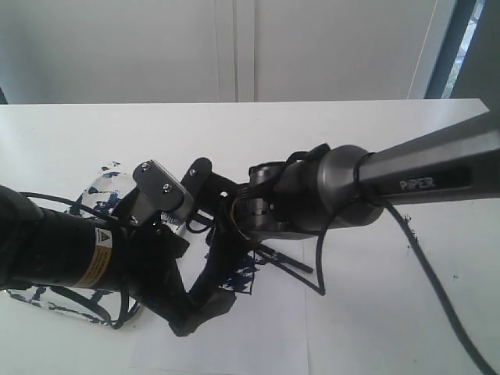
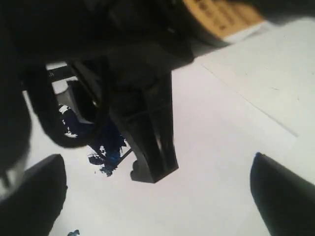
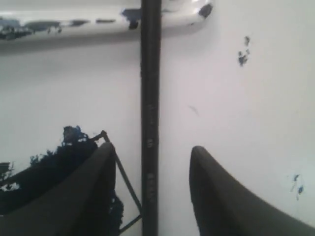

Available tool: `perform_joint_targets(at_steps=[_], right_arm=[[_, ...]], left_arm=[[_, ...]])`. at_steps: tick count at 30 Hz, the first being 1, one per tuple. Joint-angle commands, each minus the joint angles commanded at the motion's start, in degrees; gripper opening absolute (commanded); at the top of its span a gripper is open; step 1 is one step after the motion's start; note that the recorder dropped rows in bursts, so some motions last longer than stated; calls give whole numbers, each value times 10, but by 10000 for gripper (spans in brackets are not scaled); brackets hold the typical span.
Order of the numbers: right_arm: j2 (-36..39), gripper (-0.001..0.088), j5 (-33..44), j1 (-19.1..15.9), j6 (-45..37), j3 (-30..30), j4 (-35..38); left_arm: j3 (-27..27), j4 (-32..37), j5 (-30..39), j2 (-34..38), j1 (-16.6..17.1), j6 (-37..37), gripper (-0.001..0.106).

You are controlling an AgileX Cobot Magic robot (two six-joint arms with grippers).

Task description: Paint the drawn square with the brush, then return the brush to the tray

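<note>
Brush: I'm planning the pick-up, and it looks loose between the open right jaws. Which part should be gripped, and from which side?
I'd grip the brush on its straight bare handle, coming down from above with the jaws closing across its width. The right gripper straddles it, open, with a jaw on each side. The shaft is thin and even there.

PIPER on the right arm [image 1: 426, 166]
</note>
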Motion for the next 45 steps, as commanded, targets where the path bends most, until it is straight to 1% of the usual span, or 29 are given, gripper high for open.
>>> perform_joint_targets(at_steps=[2,3,5,7,9,11,16,22,28,34,39,45], right_arm=[[-2,456,39,-9,23,7,0],[-2,456,43,-10,30,12,0],[-2,448,31,-13,32,35,21],[-2,446,3,-13,32,54,48],[-2,446,-40,-13,32,74,52],[-2,446,-55,-13,33,81,52],[-1,446,-64,-15,42,81,44],[7,446,-71,-32,44,81,47],[7,446,-80,-32,45,81,49],[14,446,-84,-34,45,81,47],[16,443,-92,-47,46,81,49],[16,356,-101,-48,46,81,50]], left_arm=[[0,0,15,0,0,-10,1005],[0,0,14,0,0,-11,1005],[8,0,13,0,0,-8,1005],[34,0,43,0,0,-5,1005],[57,0,67,0,0,-5,1005],[62,0,75,0,0,-5,1005],[62,0,77,7,0,-5,1005],[59,0,92,55,0,-5,1005],[40,0,67,88,-1,2,1005],[38,0,67,89,-1,7,1005],[32,0,62,88,-1,9,1005],[15,0,57,54,-1,9,1005]])
